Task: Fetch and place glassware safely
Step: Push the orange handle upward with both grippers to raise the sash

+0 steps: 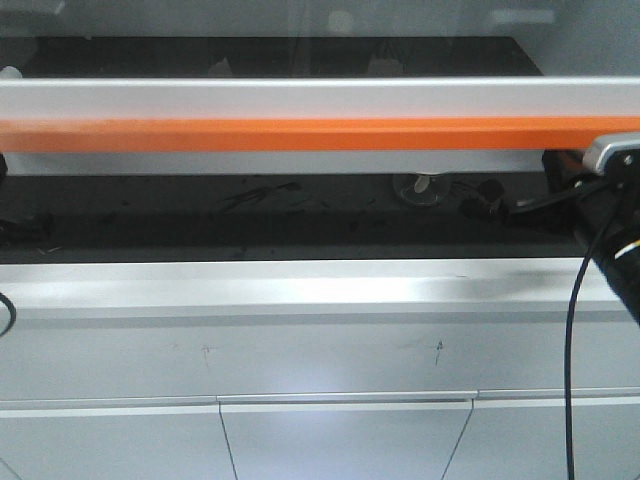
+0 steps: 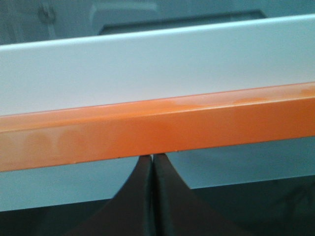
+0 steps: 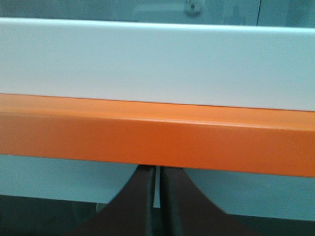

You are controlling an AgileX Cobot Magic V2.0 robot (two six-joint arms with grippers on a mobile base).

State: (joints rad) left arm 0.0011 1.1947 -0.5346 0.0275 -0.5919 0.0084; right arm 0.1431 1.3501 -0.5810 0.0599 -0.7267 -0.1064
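Observation:
The glassware [image 1: 425, 188], a small clear jar with a pale lid, stands dimly on the dark shelf [image 1: 200, 215] just under the orange bar, right of centre. My right arm [image 1: 605, 200] reaches in from the right edge, a short way right of the jar. In the right wrist view my right gripper [image 3: 157, 169] is shut but for a thin slit, with nothing held, its tips just below the orange bar. In the left wrist view my left gripper [image 2: 152, 156] is shut and empty, its tips also under the bar. Only the right wrist view shows the jar, dimly and in part.
An orange bar [image 1: 300, 134] with a white band [image 1: 300, 98] above it crosses the whole front view at shelf height. Below the shelf runs a silver ledge [image 1: 300, 285] over grey cabinet fronts [image 1: 340, 440]. A black cable [image 1: 572, 360] hangs at the right.

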